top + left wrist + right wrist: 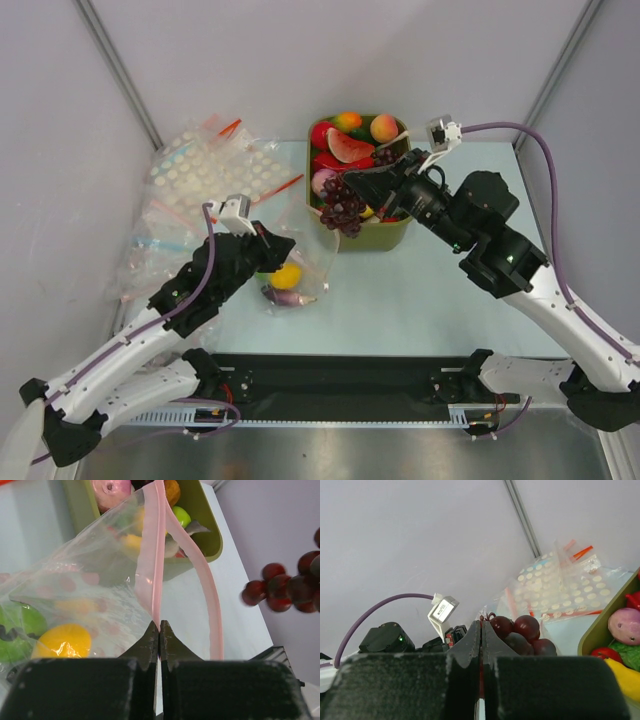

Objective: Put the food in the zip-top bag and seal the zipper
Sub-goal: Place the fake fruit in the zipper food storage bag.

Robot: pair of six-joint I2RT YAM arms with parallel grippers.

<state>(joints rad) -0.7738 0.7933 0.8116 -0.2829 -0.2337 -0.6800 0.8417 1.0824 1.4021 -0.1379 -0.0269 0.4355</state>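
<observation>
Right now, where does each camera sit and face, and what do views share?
Top external: above, behind, looking down on the table, left arm and right arm.
Left wrist: on its arm, facing the tub along the left gripper, shut on the zipper.
Right wrist: on its arm, facing the dotted bags past the right gripper, shut on the grapes.
Shared: grapes in all three.

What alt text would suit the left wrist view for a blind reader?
The left gripper pinches the pink zipper strip of a clear bag holding a yellow fruit and a green piece. Dark grapes hang at right, an olive-green tub behind.
</observation>
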